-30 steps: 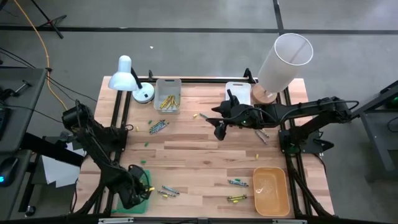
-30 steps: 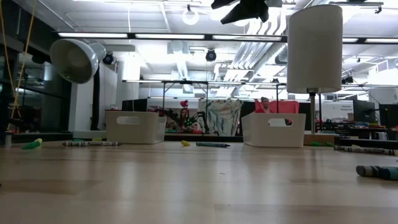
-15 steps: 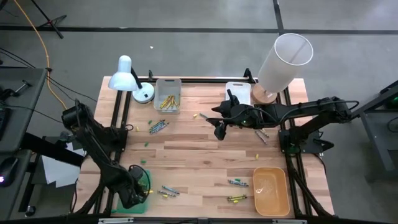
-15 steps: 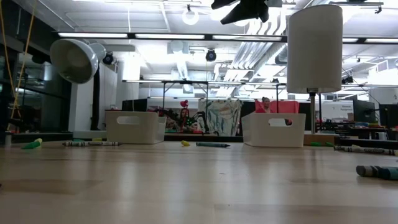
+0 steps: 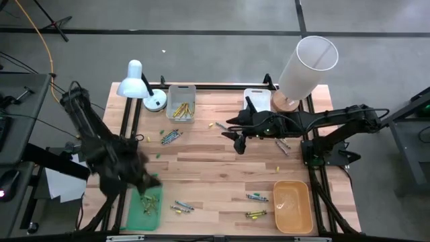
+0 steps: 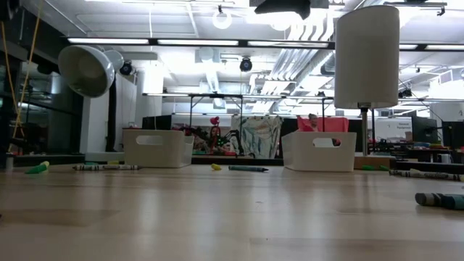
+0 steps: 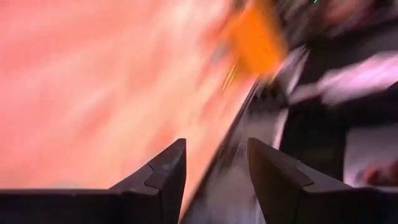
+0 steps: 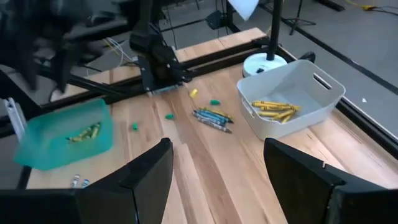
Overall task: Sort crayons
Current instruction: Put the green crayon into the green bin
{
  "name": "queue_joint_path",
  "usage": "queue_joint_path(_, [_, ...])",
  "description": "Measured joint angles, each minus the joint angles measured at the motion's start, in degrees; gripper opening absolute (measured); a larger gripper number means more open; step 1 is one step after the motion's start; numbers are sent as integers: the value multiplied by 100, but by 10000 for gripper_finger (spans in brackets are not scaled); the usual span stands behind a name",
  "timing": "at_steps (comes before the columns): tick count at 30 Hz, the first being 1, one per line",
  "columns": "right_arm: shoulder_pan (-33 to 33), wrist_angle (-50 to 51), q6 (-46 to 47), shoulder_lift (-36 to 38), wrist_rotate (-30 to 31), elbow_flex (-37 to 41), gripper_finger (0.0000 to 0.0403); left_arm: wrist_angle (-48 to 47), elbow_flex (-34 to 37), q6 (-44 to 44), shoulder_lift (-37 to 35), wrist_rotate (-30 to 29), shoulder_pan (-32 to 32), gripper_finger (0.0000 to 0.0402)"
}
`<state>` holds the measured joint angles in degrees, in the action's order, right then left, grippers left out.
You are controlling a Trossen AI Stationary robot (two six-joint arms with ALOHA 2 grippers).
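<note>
Crayons lie scattered on the wooden table: a blue-grey cluster (image 5: 170,136), small groups near the front (image 5: 183,206) (image 5: 256,197) (image 5: 255,214), and some by the right arm (image 5: 282,144). Yellow crayons fill a white bin (image 5: 181,107). A green tray (image 5: 149,205) at the near left holds a few yellow-green crayons (image 8: 84,132). My left gripper (image 5: 149,180) hovers blurred above the table just beyond that tray, fingers open (image 7: 216,180) with nothing between them. My right gripper (image 5: 238,144) hangs open (image 8: 217,174) high over the table's middle.
An orange tray (image 5: 292,206) sits at the near right and a second white bin (image 5: 257,99) at the far side. A desk lamp (image 5: 138,84) stands at the far left, a tall white lampshade (image 5: 306,64) at the far right. Black rails run along both sides.
My left gripper has come up out of the green tray and swung toward the table's far edge, moving fast and blurred. The crayons inside the tray now show uncovered. My right gripper has risen slightly.
</note>
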<state>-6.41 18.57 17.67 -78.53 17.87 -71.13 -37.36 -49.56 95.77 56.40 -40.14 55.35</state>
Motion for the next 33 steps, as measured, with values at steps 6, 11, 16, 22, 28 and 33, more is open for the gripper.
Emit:
queue_joint_path(6, [-93, -11, 40, 212, -44, 0, 245, 935, -4, -3295, -652, -1137, -1201, 155])
queue_joint_path(11, [-232, -171, 52, 226, -388, -4, 245, 2195, -4, -5808, -553, -265, -2515, 154])
queue_joint_path(16, [-340, -308, 48, 233, -485, -4, 245, 3347, -4, -7200, -204, 1833, -3760, 151])
queue_joint_path(22, [-378, -344, 86, 233, -483, -4, 245, 4157, 2, -7711, 178, 2781, -4430, 145])
queue_joint_path(28, [-376, -343, 84, 233, -481, -4, 245, 4240, 2, -7949, 236, 2793, -4392, 134])
queue_joint_path(33, [-378, -339, 33, 231, -481, -4, 245, 4220, 2, -8050, 236, 2692, -4347, 126])
